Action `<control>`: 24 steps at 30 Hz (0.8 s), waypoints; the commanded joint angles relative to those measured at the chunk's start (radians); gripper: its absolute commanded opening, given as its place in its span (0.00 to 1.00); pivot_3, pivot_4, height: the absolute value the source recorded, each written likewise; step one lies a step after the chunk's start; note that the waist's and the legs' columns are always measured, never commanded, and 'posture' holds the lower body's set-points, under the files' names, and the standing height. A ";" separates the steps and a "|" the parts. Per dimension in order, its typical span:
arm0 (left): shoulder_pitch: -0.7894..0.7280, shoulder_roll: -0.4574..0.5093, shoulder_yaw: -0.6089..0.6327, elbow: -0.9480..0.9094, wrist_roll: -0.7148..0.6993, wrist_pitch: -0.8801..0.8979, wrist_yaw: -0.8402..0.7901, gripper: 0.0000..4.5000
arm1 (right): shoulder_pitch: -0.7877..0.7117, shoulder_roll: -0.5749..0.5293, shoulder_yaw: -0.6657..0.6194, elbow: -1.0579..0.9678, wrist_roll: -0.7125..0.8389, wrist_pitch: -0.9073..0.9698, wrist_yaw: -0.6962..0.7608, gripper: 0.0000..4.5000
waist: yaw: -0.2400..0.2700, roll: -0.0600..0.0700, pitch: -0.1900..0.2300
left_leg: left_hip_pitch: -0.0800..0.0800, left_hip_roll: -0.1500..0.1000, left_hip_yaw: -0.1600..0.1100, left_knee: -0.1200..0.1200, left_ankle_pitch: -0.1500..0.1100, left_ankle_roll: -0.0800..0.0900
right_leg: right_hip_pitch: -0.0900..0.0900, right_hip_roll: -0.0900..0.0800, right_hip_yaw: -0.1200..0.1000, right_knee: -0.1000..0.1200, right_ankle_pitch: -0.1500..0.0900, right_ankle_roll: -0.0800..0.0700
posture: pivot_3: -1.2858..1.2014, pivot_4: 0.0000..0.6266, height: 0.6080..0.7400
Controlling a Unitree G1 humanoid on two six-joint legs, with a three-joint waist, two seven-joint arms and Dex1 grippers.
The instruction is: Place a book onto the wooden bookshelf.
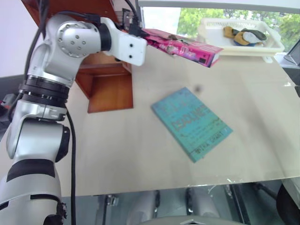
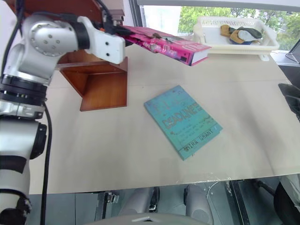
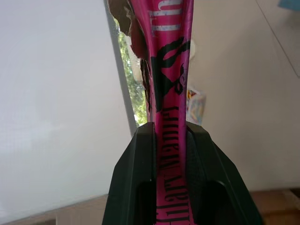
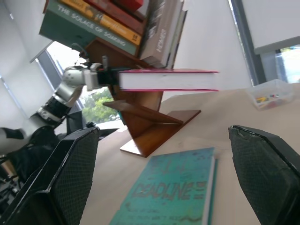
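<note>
Gripping the book [image 2: 164, 43] by its spine end, the left gripper [image 3: 169, 140] had its two black fingers [image 3: 136, 173] pressed against either side of the pink volume, which was held off the table [image 2: 140, 159] and roughly level, jutting out from the gripper toward the white tray [image 2: 236, 44]. From the head views the fingers themselves were concealed behind the white wrist housing, so the grip could be confirmed only from the right wrist view and the left wrist view, where the spine lettering ran up between the fingers and the far end of the cover was cut off. The book sat in the air just beside the wooden bookshelf [image 2: 101, 84], not on it; the shelf's upper part was cropped by the frame edge in the head views and partly screened by the arm. From the right wrist view, several other books [image 4: 117, 18] were seen stacked on the shelf, their tops cut off. The right gripper [image 4: 168, 187] stood wide with nothing between its fingers, above the table near the teal book [image 1: 191, 123], which lay flat on the table well apart from the shelf. The tray's contents [image 1: 243, 35] could not be identified. A small clear box [image 4: 274, 93] stood on the far table edge, its contents too small to make out.
</note>
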 commanded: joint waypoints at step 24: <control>0.504 0.443 0.397 -0.409 -0.162 0.282 -0.105 0.08 | -0.241 -0.120 0.232 0.256 -0.019 -0.108 0.087 1.00 | -0.022 0.000 0.001 | 0.003 0.001 0.004 0.002 0.000 0.000 | -0.002 0.000 0.004 0.009 0.000 0.000 | 0.52 0.24 1.00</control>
